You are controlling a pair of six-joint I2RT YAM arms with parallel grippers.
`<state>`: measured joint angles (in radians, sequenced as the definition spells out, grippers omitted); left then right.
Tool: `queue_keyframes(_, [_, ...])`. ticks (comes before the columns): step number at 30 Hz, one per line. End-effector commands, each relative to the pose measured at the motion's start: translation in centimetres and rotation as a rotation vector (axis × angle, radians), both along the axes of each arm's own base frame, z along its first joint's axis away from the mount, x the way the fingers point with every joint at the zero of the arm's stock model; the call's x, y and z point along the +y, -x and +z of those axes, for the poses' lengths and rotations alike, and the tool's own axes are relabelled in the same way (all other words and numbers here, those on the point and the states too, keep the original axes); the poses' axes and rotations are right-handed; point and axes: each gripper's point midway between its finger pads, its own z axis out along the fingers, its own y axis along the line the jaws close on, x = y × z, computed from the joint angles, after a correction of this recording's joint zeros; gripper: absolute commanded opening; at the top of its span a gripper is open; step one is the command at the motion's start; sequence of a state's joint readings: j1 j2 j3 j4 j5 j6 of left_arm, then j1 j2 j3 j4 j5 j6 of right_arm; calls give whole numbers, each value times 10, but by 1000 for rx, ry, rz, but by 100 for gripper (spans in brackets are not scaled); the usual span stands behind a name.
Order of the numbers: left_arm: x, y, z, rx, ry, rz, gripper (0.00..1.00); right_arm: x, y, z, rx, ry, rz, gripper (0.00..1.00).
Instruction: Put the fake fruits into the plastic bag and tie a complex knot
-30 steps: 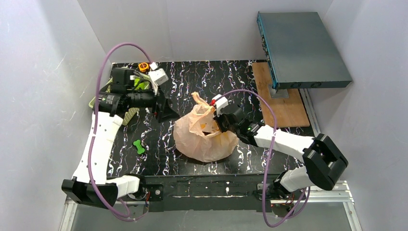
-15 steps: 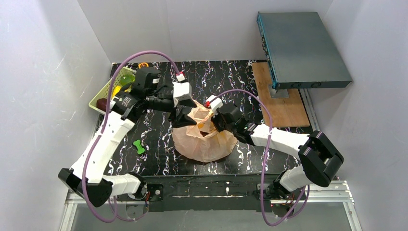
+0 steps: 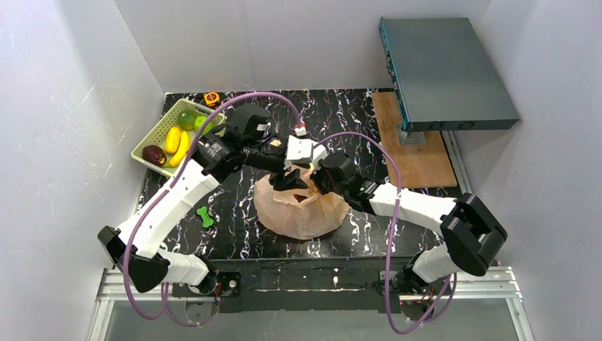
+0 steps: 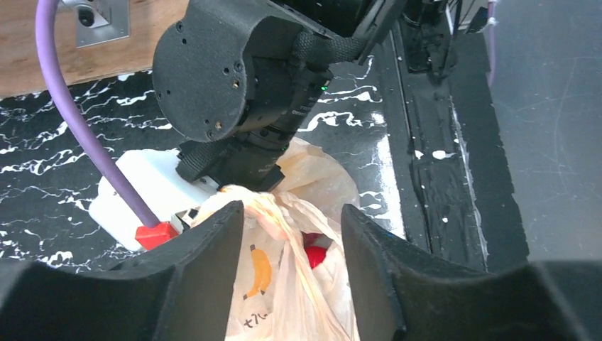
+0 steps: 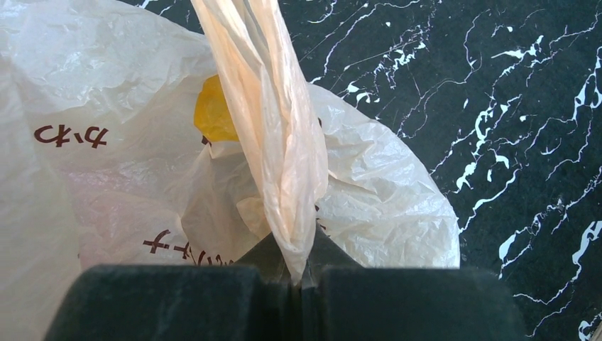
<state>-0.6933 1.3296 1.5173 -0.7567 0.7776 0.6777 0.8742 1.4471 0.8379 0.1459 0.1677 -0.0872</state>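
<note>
The peach plastic bag (image 3: pixel 302 209) sits mid-table with fruit inside: a red one (image 4: pixel 316 256) shows through its mouth, a yellow one (image 5: pixel 213 111) through its wall. My right gripper (image 5: pixel 302 281) is shut on one twisted bag handle (image 5: pixel 280 135) and holds it up. My left gripper (image 4: pixel 291 273) hangs over the bag mouth, jaws apart, with nothing between its fingers (image 4: pixel 202 273). More fake fruits lie in the green basket (image 3: pixel 150 135): bananas (image 3: pixel 176 142), a plum (image 3: pixel 152 154), a lime (image 3: pixel 187 119). No knot shows.
A green bone toy (image 3: pixel 205 216) lies left of the bag. A wooden board (image 3: pixel 420 160) and a tilted grey-blue box (image 3: pixel 447 64) are at the back right. White walls close in the table on three sides.
My left arm has swung from the basket at the left across to the bag, and its jaws have narrowed. The right gripper has kept its hold.
</note>
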Motion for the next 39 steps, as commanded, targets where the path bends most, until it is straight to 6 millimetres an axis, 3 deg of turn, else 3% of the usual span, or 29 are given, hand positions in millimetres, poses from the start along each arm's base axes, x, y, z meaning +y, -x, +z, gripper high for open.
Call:
queue_keyframes(1, [-1, -10, 6, -86, 9, 60, 55, 17, -6, 33, -76, -67, 32, 1])
queue_keyframes(6, [-1, -23, 11, -111, 12, 128, 55, 19, -4, 32, -80, -64, 47, 1])
queue_keyframes(9, [-3, -24, 3, -80, -13, 119, 46, 18, -4, 30, -82, -61, 44, 1])
queue_keyframes(11, [-2, -20, 2, -60, -25, 106, 33, 17, -5, 31, -92, -57, 40, 1])
queue_keyframes(14, [3, -9, 7, -51, -25, 78, 4, 16, -7, 31, -105, -47, 41, 1])
queue_keyframes(15, [5, -6, 11, -52, -18, 79, 0, 16, -7, 30, -110, -43, 46, 1])
queue_keyframes(21, [2, 4, 76, -13, 222, 163, 0, 21, -5, 21, -122, -13, 110, 1])
queue_keyframes(26, [15, -22, 75, -51, 286, 321, 0, 22, -8, 20, -151, 10, 129, 1])
queue_keyframes(30, [18, -29, 78, -38, 300, 361, 0, 23, -4, 26, -148, 0, 148, 1])
queue_keyframes(31, [19, -30, 73, -29, 281, 365, 0, 25, -4, 30, -148, -9, 152, 4])
queue_keyframes(35, [24, -27, 56, -24, 236, 370, 0, 28, -2, 62, -141, -62, 148, 44])
queue_keyframes(39, [28, -22, 46, -27, 201, 356, 0, 27, 2, 102, -130, -140, 130, 73])
